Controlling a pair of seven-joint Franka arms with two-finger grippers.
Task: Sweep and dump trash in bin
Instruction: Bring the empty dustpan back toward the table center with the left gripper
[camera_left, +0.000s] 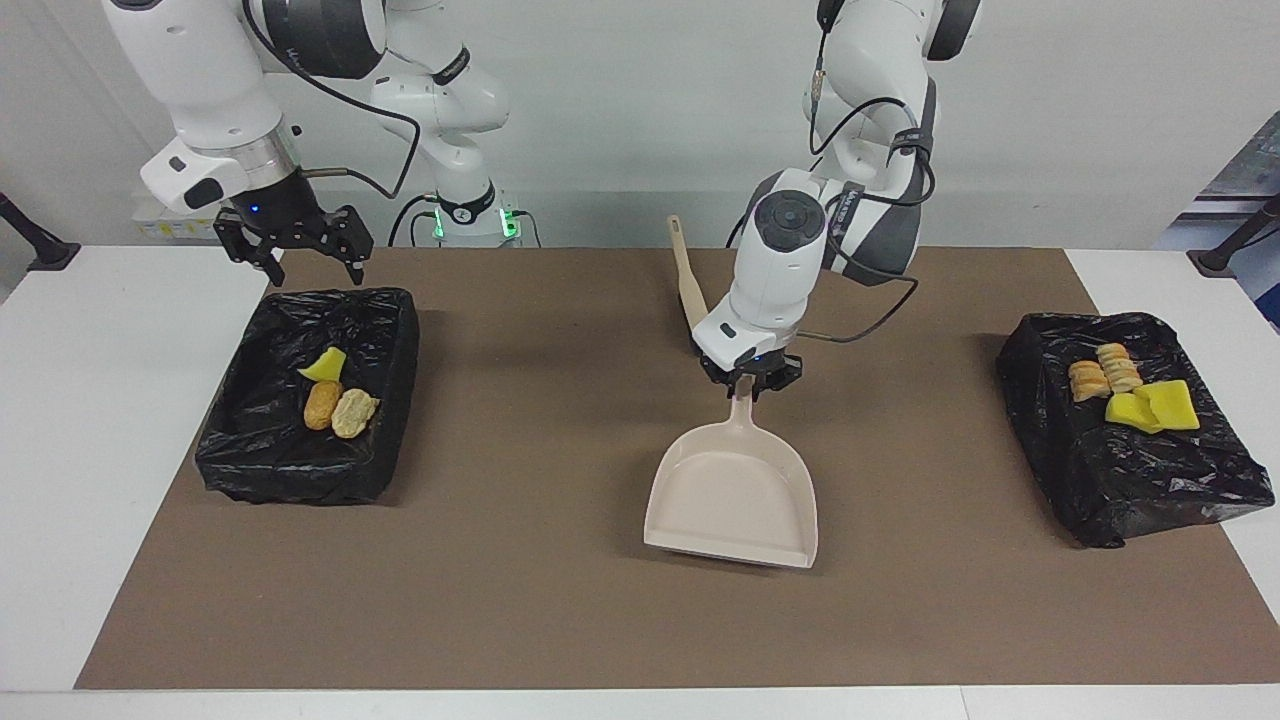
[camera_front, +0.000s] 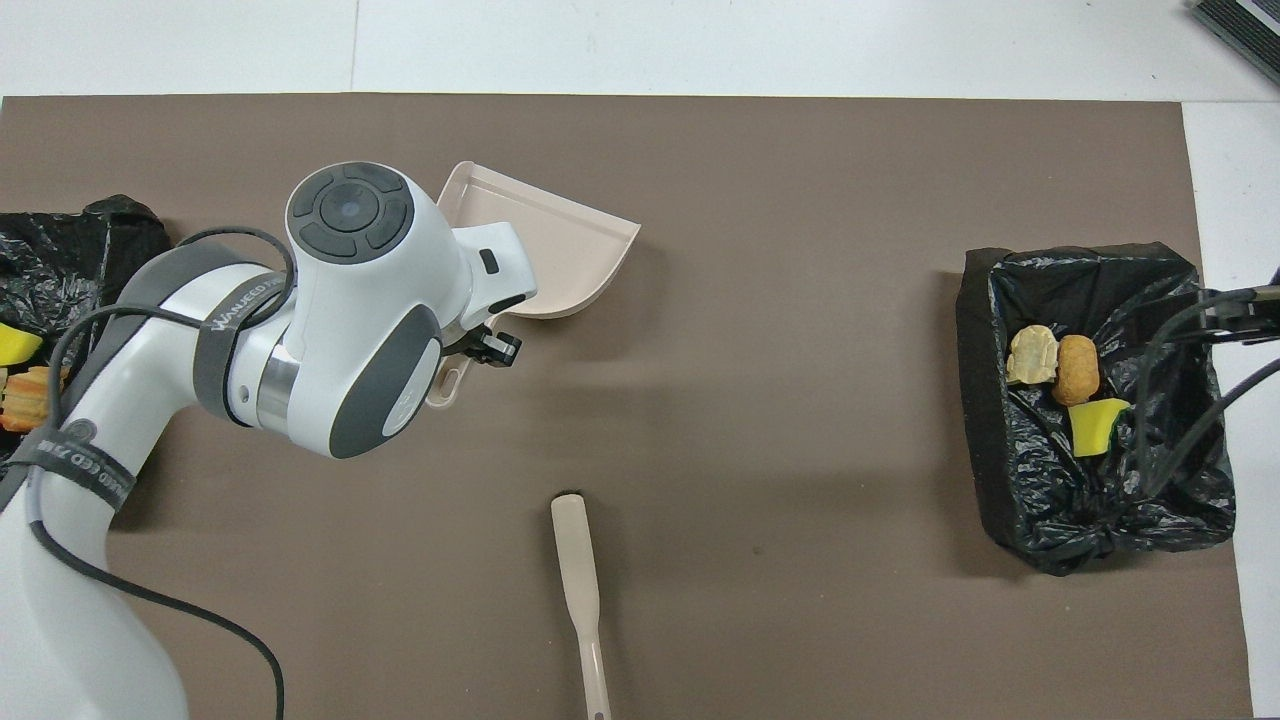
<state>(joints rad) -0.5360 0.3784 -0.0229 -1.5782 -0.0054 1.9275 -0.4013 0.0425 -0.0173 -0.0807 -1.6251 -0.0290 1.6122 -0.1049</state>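
Dustpan (camera_left: 735, 492) handle was clamped in my left gripper (camera_left: 750, 383), pan mouth facing away from the robots over the middle of the brown mat (camera_left: 560, 600). By my judgement the pan was empty and due to be set down flat, so I needed a level, gentle lowering, clear of the brush (camera_left: 690, 290) lying nearer the robots. My right gripper (camera_left: 300, 250) waited with fingers apart over its bin (camera_left: 385, 330). That bin held three pieces of trash (camera_left: 335, 395); the bin at my left arm's end (camera_left: 1130, 480) held four (camera_left: 1130, 392). None lay on the mat.
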